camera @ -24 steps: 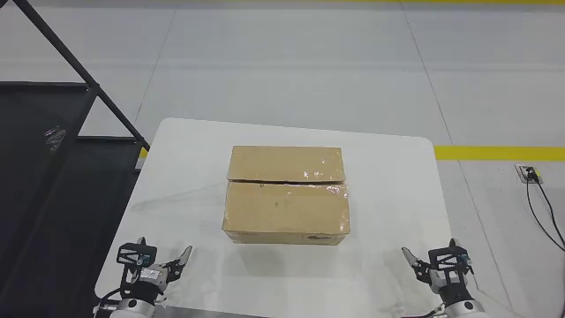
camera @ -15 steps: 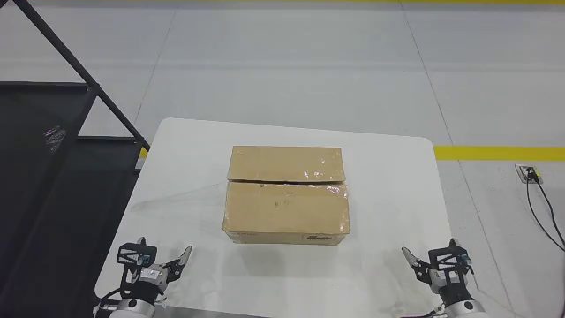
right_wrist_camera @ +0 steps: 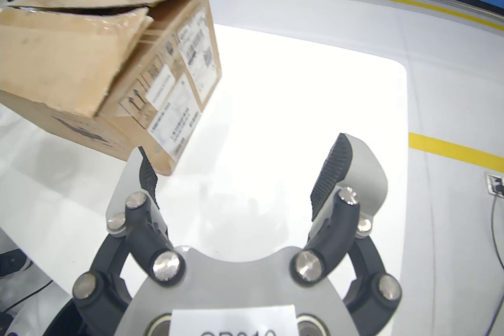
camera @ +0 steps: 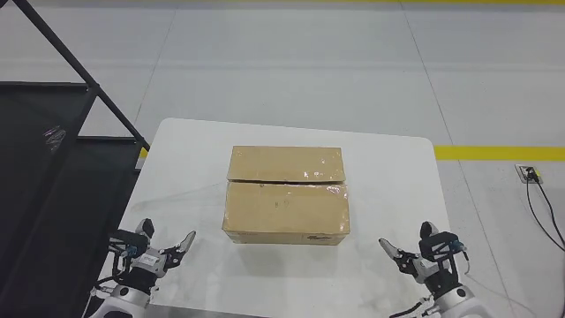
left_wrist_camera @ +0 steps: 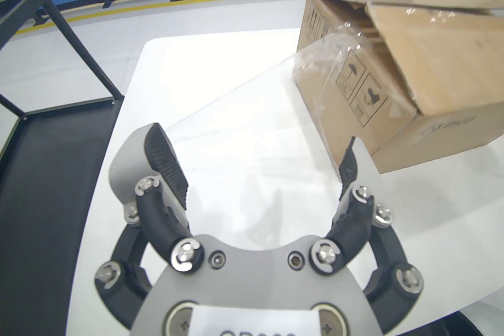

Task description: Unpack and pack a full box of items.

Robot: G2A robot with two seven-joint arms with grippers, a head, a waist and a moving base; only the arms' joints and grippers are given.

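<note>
A brown cardboard box (camera: 287, 195) sits in the middle of the white table (camera: 393, 185), its two top flaps folded down but loose, with torn clear tape on them. Its contents are hidden. My left gripper (camera: 159, 247) hovers open and empty near the table's front left corner, well short of the box (left_wrist_camera: 397, 77); its own view shows it as the left gripper (left_wrist_camera: 256, 156). My right gripper (camera: 408, 249) stands open and empty near the front right corner, beside the box (right_wrist_camera: 106, 65); its own view shows the right gripper (right_wrist_camera: 240, 168).
A strip of clear tape (left_wrist_camera: 244, 93) trails from the box across the table. A black metal rack (camera: 53, 168) stands just left of the table. Bare table surface surrounds the box on all sides.
Both grippers have shifted forward and slightly inward toward the box. The box has not moved.
</note>
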